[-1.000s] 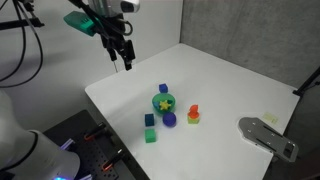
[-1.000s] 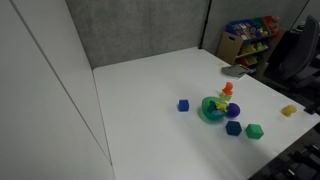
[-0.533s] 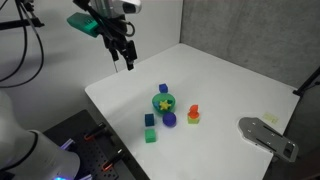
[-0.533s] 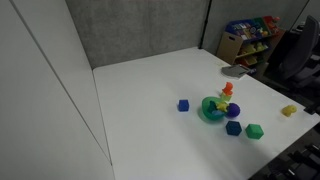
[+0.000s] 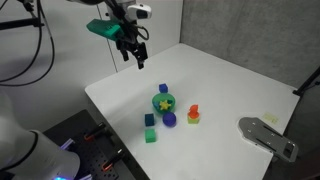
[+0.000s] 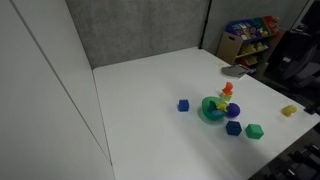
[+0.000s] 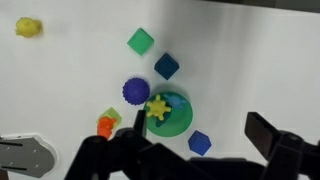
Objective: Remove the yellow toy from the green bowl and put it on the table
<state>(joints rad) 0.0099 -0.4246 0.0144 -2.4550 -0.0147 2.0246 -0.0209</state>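
Small flat yellow star-shaped toy [image 7: 158, 107] is shown lying in round bright-green bowl [image 7: 183, 120]; black gripper [image 5: 137, 58] is seen spread open, well apart.

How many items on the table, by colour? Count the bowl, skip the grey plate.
Blue cubes: 2
Green cube: 1
Green bowl: 1
Yellow star, in the bowl: 1
Blue piece, in the bowl: 1
Yellow lump, off on its own: 1
Purple ball: 1
Orange-red stacked toy: 1
Total: 9
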